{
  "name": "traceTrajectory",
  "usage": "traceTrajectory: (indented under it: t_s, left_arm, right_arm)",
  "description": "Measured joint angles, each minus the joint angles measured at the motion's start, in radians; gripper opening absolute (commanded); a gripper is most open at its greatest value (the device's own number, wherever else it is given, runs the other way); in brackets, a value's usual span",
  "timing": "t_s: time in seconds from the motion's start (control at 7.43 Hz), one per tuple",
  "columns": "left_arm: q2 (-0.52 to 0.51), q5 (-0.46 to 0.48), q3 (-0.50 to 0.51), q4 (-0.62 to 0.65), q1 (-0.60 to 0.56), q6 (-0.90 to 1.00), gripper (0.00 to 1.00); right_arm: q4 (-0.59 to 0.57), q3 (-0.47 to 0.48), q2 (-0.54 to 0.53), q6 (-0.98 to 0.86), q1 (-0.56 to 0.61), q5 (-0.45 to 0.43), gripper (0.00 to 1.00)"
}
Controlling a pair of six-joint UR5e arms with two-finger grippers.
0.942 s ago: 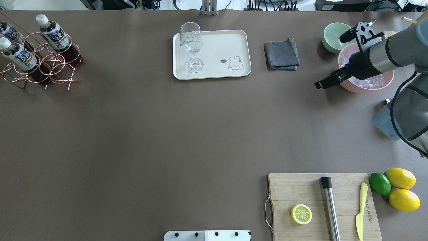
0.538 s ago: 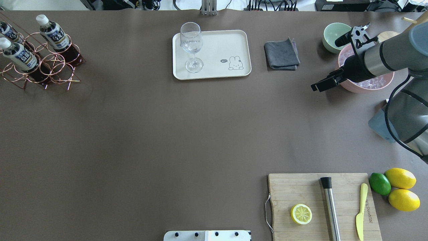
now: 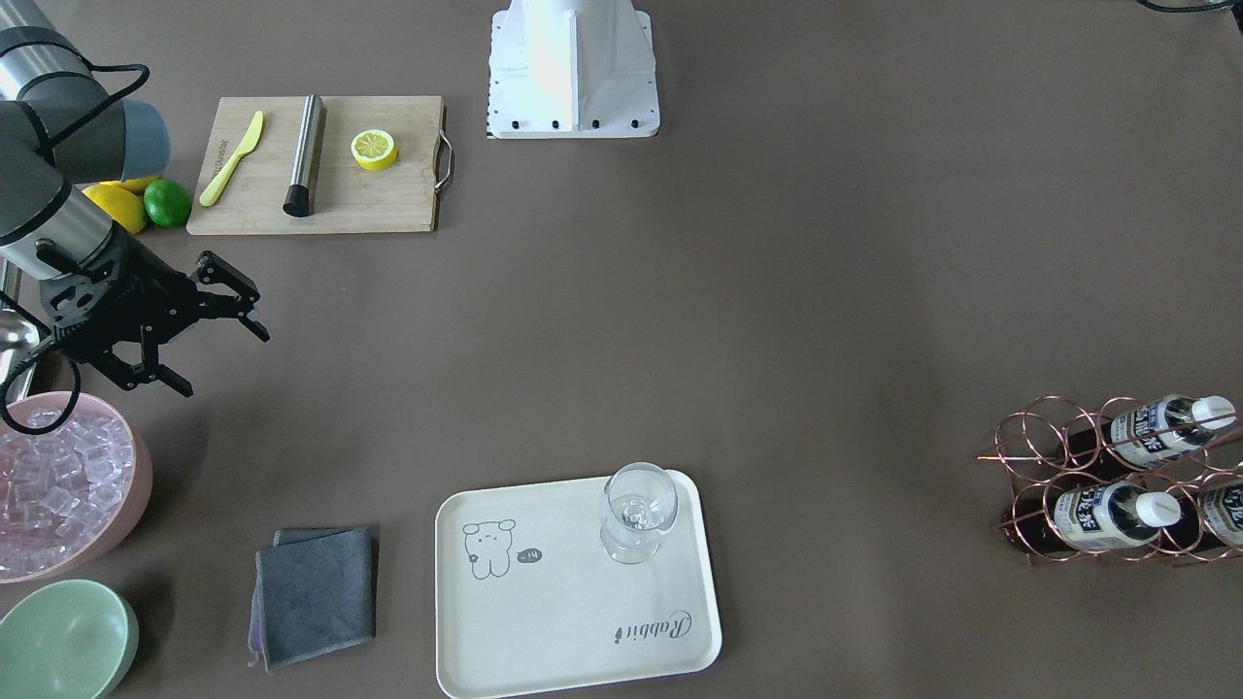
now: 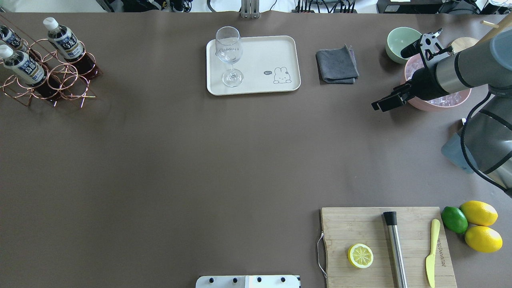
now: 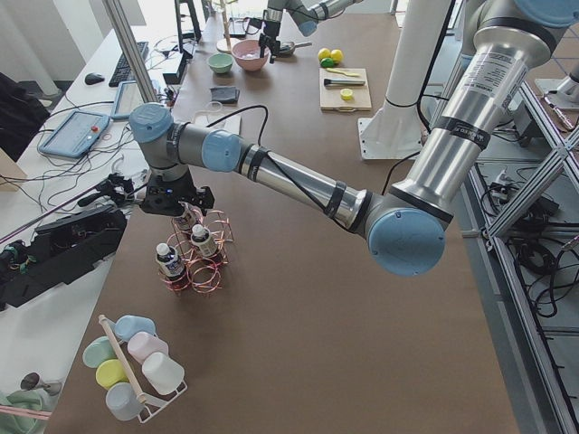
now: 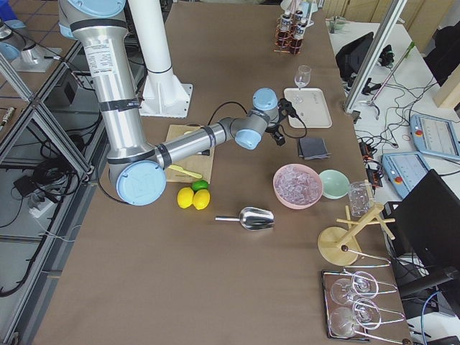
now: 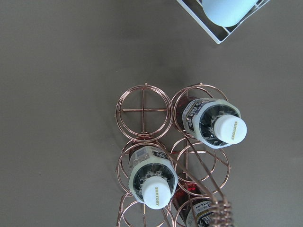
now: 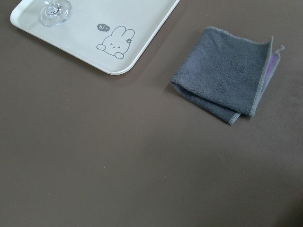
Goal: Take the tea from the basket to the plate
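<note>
tea (image 7: 215,124) — in basket (image 7: 144,110), below left gripper (image 5: 178,208)

Tea (image 4: 64,40) upright in basket (image 4: 61,77); plate (image 4: 266,52) apart

- Left tool (image 5: 181,210): shown only in the left side view, above the basket (image 5: 206,271); jaws open.
- Third tea bottle (image 7: 201,212): cropped by the left wrist view's lower edge.
- Ice bowl (image 4: 438,105): middle hidden behind the right arm (image 4: 460,74) in the overhead view.
</note>
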Motion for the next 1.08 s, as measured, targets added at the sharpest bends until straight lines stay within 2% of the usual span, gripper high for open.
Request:
traceTrajectory:
  t_s: [0.13,0.27,0.4,0.54,0.67,0.81,0.94,1.08]
  left_arm:
    - [-0.004,0.001,0.000,-0.001,0.014,-0.004,0.97]
    - [-0.005,0.003,0.001,-0.003,0.029,-0.016,0.73]
    - [-0.008,0.014,0.002,-0.006,0.045,-0.026,0.39]
    - [-0.009,0.024,0.004,-0.008,0.053,-0.028,0.35]
    - [-0.010,0.035,0.006,-0.009,0.057,-0.024,0.22]
    - [-0.012,0.058,0.006,-0.010,0.059,-0.011,0.14]
    - [-0.014,0.075,0.007,-0.011,0.060,-0.003,0.00]
    - [-0.017,0.084,0.007,-0.011,0.060,0.000,0.00]
  right_arm:
    - [0.032,-0.003,-0.012,-0.002,-0.005,0.000,1.00]
    - [0.053,-0.005,-0.020,-0.002,-0.008,-0.001,1.00]
    - [0.063,-0.006,-0.025,-0.003,-0.010,-0.001,1.00]
    - [0.067,-0.006,-0.027,-0.004,-0.013,-0.001,1.00]
    - [0.068,-0.006,-0.027,-0.004,-0.014,-0.001,1.00]
    - [0.069,-0.006,-0.027,-0.004,-0.015,-0.001,1.00]
    - [0.069,-0.006,-0.027,-0.004,-0.016,-0.001,1.00]
    - [0.069,-0.005,-0.027,-0.004,-0.018,-0.001,1.00]
